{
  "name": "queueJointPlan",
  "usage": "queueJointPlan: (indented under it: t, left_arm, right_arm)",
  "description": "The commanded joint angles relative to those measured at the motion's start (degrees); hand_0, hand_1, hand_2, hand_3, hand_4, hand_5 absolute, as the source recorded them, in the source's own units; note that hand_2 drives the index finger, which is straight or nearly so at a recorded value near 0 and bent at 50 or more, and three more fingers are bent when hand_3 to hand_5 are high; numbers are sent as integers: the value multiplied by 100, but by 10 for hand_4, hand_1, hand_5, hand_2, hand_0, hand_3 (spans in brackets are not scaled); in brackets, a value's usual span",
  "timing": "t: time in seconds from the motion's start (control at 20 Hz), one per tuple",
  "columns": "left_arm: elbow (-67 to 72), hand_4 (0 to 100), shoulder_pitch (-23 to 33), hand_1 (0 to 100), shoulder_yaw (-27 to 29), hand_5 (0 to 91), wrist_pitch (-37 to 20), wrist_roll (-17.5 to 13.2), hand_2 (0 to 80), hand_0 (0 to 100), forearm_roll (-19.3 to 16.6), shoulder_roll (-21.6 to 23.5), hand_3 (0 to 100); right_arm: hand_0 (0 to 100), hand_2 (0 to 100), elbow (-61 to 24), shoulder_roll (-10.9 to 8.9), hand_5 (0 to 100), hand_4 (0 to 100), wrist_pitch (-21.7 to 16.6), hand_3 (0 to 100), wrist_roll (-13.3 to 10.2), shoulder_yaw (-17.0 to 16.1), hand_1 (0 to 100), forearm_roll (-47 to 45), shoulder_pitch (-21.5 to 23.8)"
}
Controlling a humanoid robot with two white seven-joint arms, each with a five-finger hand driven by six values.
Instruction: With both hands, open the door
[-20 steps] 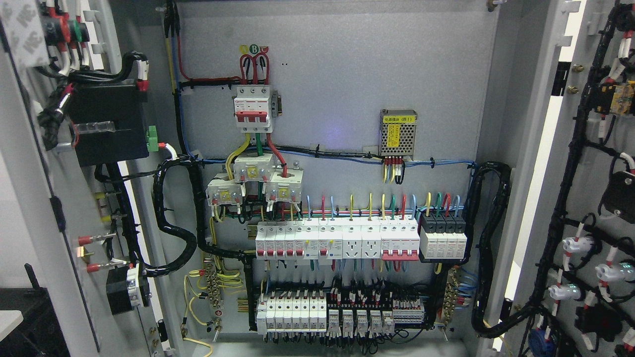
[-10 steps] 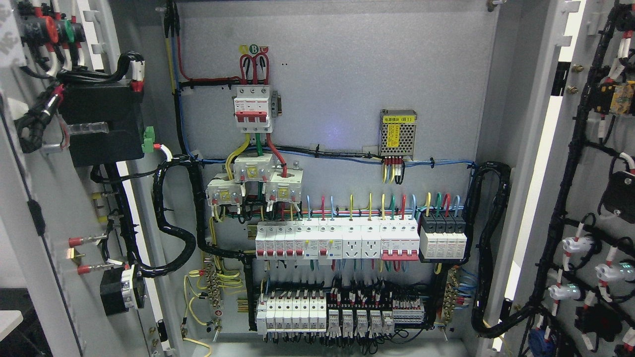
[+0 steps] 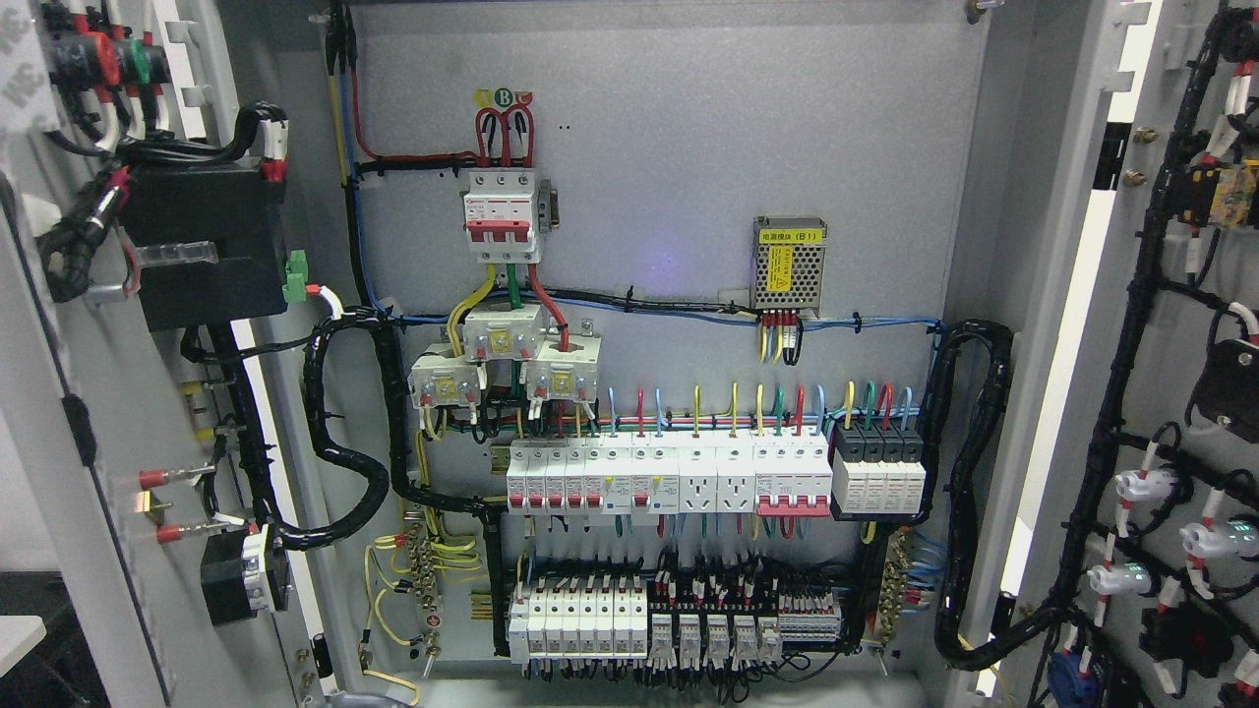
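In the head view, a grey sheet-metal electrical cabinet is seen with both of its doors swung wide. The left grey metal door fills the left edge of the frame, its inner face turned toward the camera. A black rectangular box is mounted on that face in the upper left, with a small green plug connector at its right side, and red and green round button backs are seen above it at the top left corner. A smaller black block with a white face is fixed lower on the same door.

The right grey metal door takes up the right edge of the frame, likewise open, with a black wrapped cable harness running down its inner face and white lamp holders toward the lower right.

Between the doors, the cabinet's grey back plate is exposed. A white three-pole breaker with a red bar is mounted in the upper middle, a perforated metal power supply with a yellow label right of centre, a long row of white breakers across the middle, and a lower row of white terminals and relays near the bottom. A thick black corrugated conduit loops at the left of the back plate, and another such conduit loops at the right.

Only the tip of a robot hand is seen at the bottom edge of the frame, left of centre, so the state of the fingers cannot be told.
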Motion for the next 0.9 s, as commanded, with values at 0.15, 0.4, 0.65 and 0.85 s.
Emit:
queueJointPlan:
  t: [0.15,0.4,0.65,0.85]
  left_arm:
    - [0,0,0,0,-17,0,-6,1,0,0,132,-5,0]
    - [-858,0,210,0,53,0,-251,1,0,0,105,-67,0]
    - [-3160,0,1124,0,89,0,-323,71,0,0,9,-41,0]
    - [-4514,0,1221,0,89,0,-305,63,0,0,-220,-14,0]
  right_arm:
    - [382,0,-746,-772,0,0,-636,0,-415,-767,0,-8,1267]
    - [382,0,-1010,-1088,0,0,-1323,0,-944,-1066,0,0,2076]
    - [382,0,-1449,-1150,0,0,-1753,0,-926,-1304,0,9,2560]
    - [382,0,-1696,-1510,0,0,-2639,0,-935,-1313,0,140,2911]
